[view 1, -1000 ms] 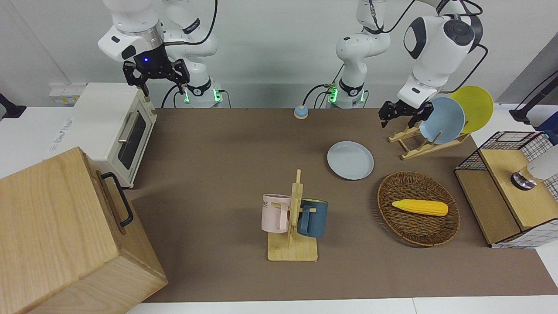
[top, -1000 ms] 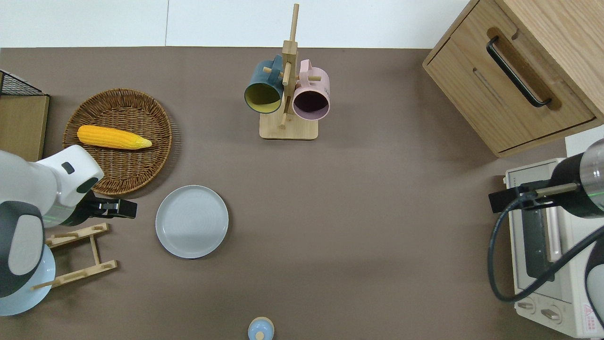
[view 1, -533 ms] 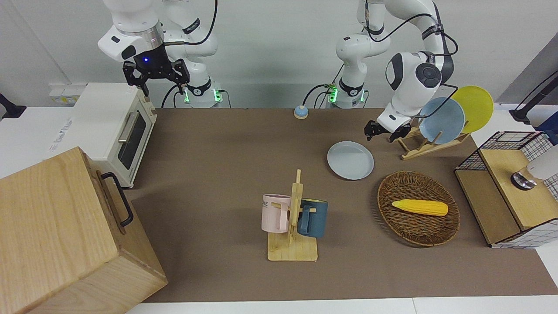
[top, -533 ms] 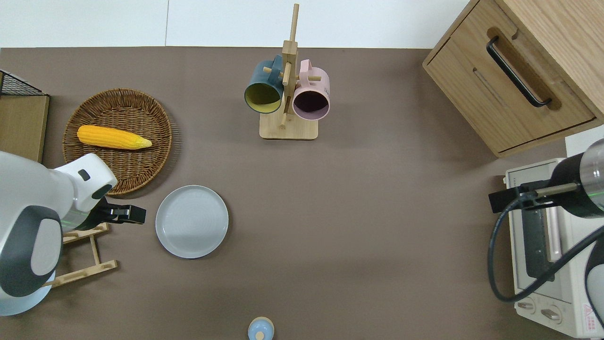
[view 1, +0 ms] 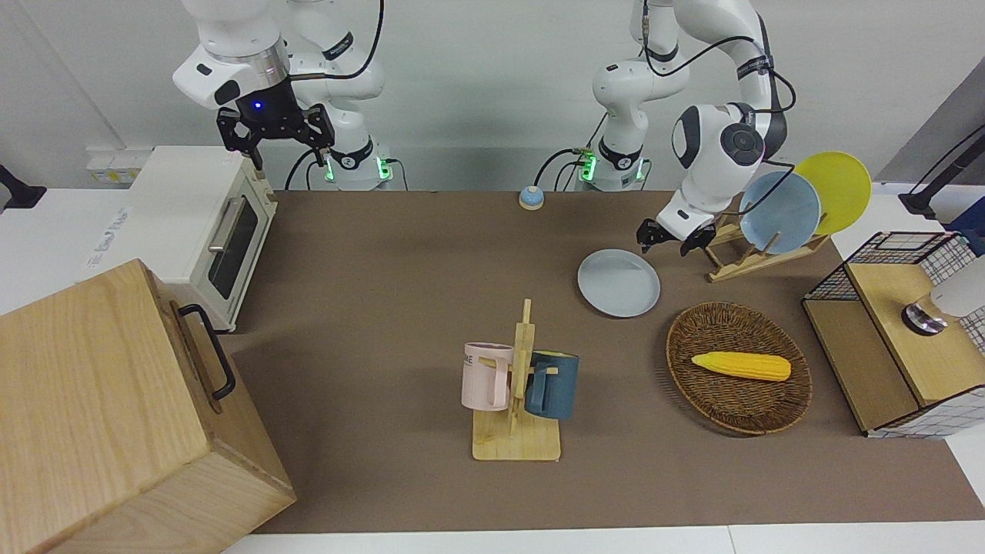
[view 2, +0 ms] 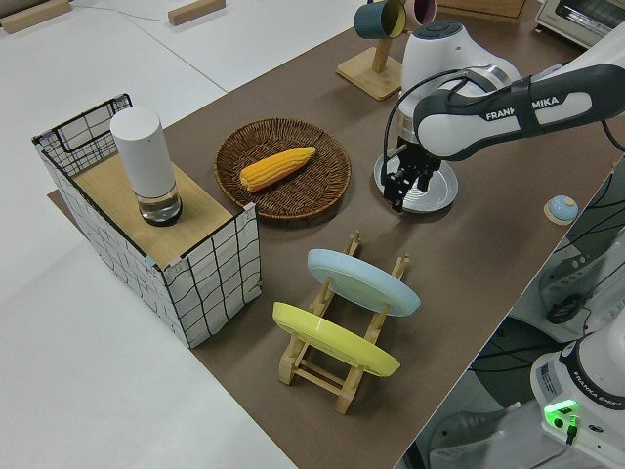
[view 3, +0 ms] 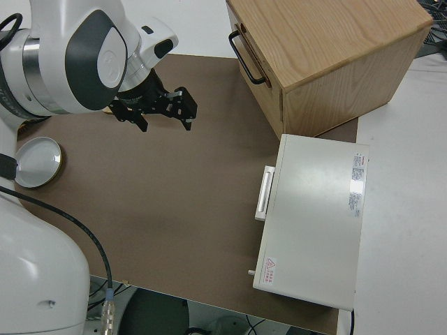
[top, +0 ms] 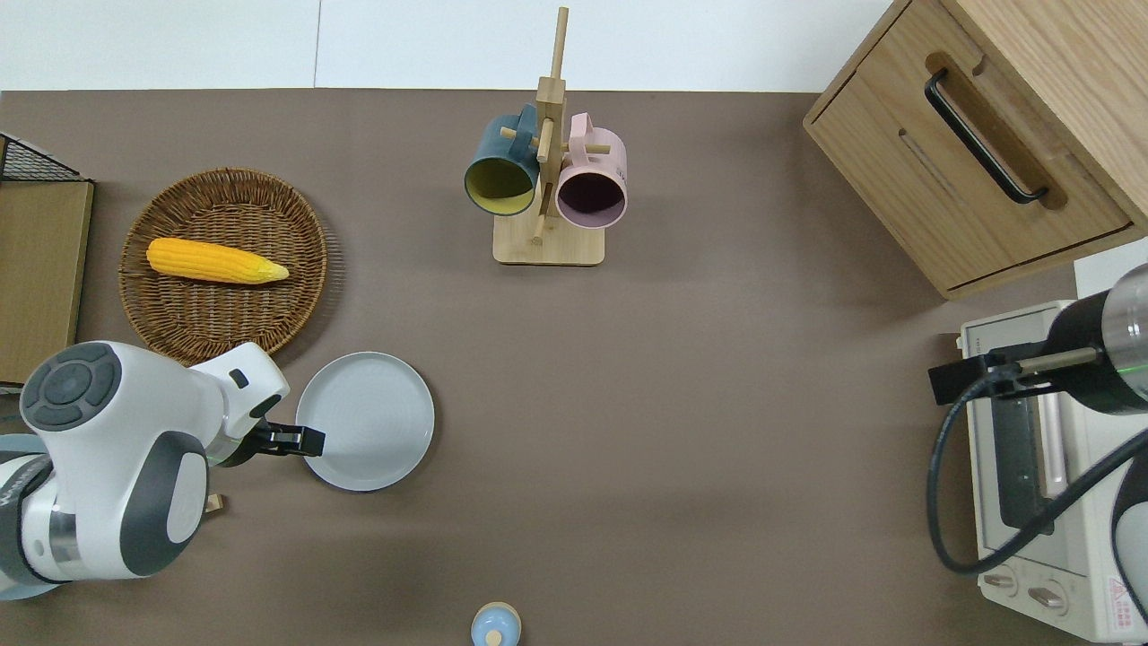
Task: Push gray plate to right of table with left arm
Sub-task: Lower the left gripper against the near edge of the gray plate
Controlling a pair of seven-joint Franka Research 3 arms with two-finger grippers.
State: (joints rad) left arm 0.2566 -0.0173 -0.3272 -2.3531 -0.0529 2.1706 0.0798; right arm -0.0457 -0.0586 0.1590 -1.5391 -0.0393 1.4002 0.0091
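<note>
- Front view: gray plate (view 1: 619, 282) lies flat on the brown table (view 1: 400, 292), toward the left arm's end, nearer to the robots than the wicker basket (view 1: 739, 367) holding a corn cob (view 1: 741, 365). Left tool (view 1: 668, 240) sits low at the plate's rim on the side toward the left arm's end, fingers spread and holding nothing; contact with the rim cannot be judged. A wooden dish rack (view 1: 750, 250) carrying a sky-blue plate (view 1: 781, 211) and a yellow plate (view 1: 839, 188) stands just beside the tool. Right tool (view 1: 274, 137) is parked, fingers apart and empty. A mug tree (view 1: 519, 400) bears a pink mug (view 1: 486, 375) and a dark blue mug (view 1: 552, 385).
- Overhead view: left tool (top: 300, 440) overlaps the plate's (top: 368, 420) edge on the side toward the left arm's end. The basket (top: 224, 265) lies farther from the robots than the plate and apart from it. A toaster oven (top: 1040, 467) and a wooden cabinet (top: 995, 135) occupy the right arm's end.
- Left side view: left tool (view 2: 405, 188) points down at the plate's (view 2: 427, 191) rim, between the plate and the dish rack (view 2: 337, 337). A wire-sided box (view 2: 156, 234) bears a white cylinder (view 2: 145, 164).
- Right side view: right tool (view 3: 159, 108) hangs in the air with fingers spread, empty; the plate (view 3: 38, 162) shows at the frame's edge.
</note>
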